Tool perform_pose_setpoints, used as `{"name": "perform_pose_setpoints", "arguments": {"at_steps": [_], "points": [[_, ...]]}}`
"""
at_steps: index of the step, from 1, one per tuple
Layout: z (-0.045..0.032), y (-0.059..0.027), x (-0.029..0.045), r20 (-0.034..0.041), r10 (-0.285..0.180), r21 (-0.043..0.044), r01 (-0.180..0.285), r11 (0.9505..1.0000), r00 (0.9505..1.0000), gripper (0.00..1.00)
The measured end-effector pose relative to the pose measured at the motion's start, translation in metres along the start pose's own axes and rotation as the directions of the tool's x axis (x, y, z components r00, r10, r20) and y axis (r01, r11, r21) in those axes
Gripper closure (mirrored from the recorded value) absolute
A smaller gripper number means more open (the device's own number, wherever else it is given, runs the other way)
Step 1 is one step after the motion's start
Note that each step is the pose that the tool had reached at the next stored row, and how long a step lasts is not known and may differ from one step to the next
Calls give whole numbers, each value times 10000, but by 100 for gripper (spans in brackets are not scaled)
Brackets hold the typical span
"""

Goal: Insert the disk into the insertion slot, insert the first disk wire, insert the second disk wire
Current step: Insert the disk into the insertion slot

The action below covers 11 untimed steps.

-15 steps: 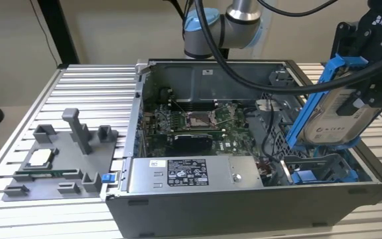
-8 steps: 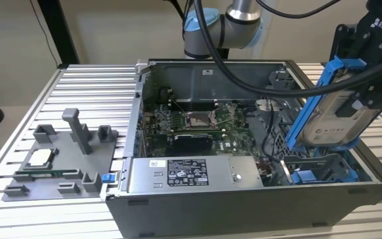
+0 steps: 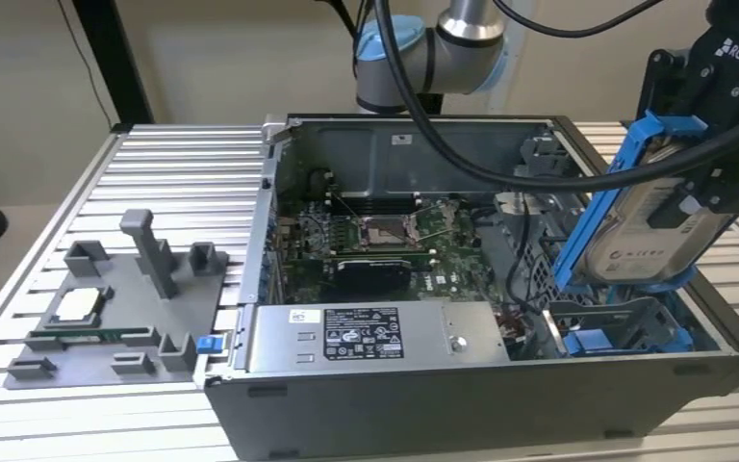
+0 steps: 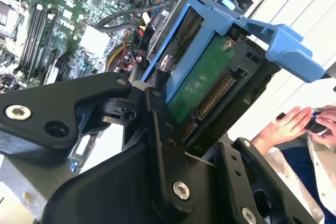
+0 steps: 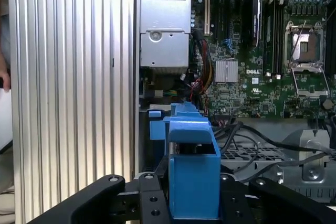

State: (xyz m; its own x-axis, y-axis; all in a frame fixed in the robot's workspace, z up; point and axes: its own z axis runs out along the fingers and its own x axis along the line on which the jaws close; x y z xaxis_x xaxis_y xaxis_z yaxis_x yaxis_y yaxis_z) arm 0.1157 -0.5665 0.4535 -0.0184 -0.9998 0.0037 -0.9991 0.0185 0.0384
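At the exterior view's left, a grey fixture [image 3: 113, 318] lies on the ribbed counter [image 3: 36, 192], well apart from the work. In the middle stands the open case [image 3: 472, 404], with the power supply [image 3: 357, 337] along its front wall and the motherboard [image 3: 383, 245] behind it. At the exterior view's right, the hand [image 3: 693, 188] is clamped on the disk [image 3: 642, 226], one finger on each side of its blue frame. The disk hangs steeply tilted. Its lower end is near the slot [image 3: 626, 332] in the front corner of the case; whether they touch, I cannot tell. The disk is not yet seated.

I judge that the step in hand is inserting the disk. To do it well, the disk should first be made parallel with the blue rails of the slot. Then it should go in straight, so that the frame catches on both sides together. The dark cables [image 5: 247, 136] beside the slot should not be trapped under it, and the grip should stay firm until the frame sits.
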Motion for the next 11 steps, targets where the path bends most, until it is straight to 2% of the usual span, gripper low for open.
{"name": "perform_pose_setpoints", "arguments": {"at_steps": [5, 11], "points": [[12, 0, 0, 3, 0, 0, 0, 10000, 10000, 100], [75, -11, 1, 3, -1, 0, 1, 10000, 10000, 100]]}}
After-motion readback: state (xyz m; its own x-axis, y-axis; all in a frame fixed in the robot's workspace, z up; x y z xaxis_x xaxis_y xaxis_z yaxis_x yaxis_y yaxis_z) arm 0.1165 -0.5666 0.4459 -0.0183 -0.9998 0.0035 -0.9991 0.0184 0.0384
